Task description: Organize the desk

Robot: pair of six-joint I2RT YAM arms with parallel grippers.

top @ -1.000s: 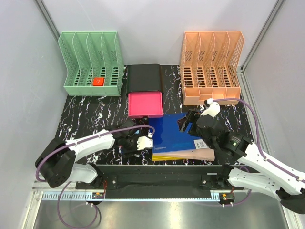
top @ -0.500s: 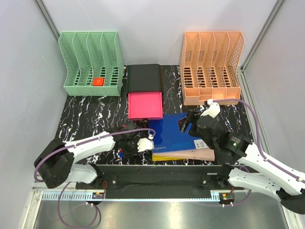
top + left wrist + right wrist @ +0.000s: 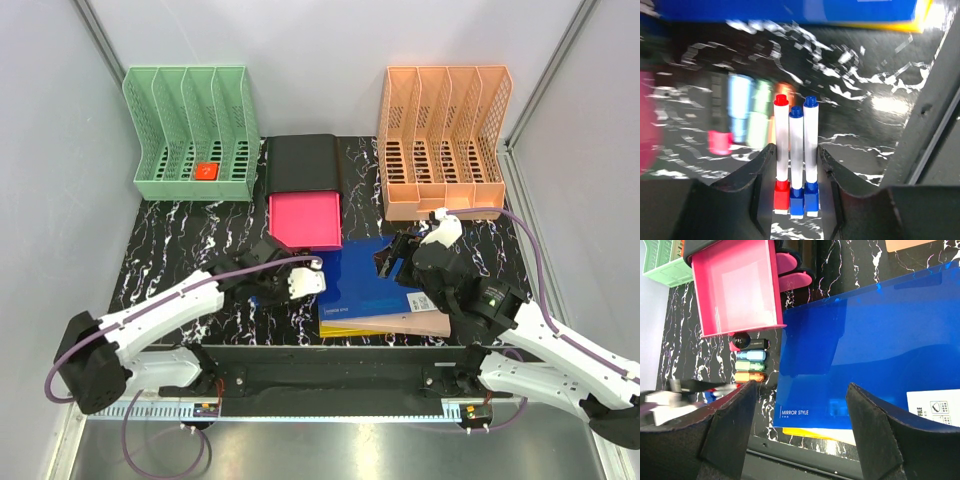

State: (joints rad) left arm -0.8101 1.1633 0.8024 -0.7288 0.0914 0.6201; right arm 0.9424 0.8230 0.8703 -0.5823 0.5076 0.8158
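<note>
My left end effector (image 3: 796, 152) pinches three slim cylindrical markers (image 3: 796, 127), one red, two blue; right end effector (image 3: 801, 389) gapes empty.

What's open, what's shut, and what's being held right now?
left gripper: shut on three markers
three markers: one red, two blue, pinched side by side
right gripper: open, holding nothing, above the blue folder
blue folder: lying flat, closed
pink drawer: pulled out, empty
highlighters: lying in a row on the desk
</note>
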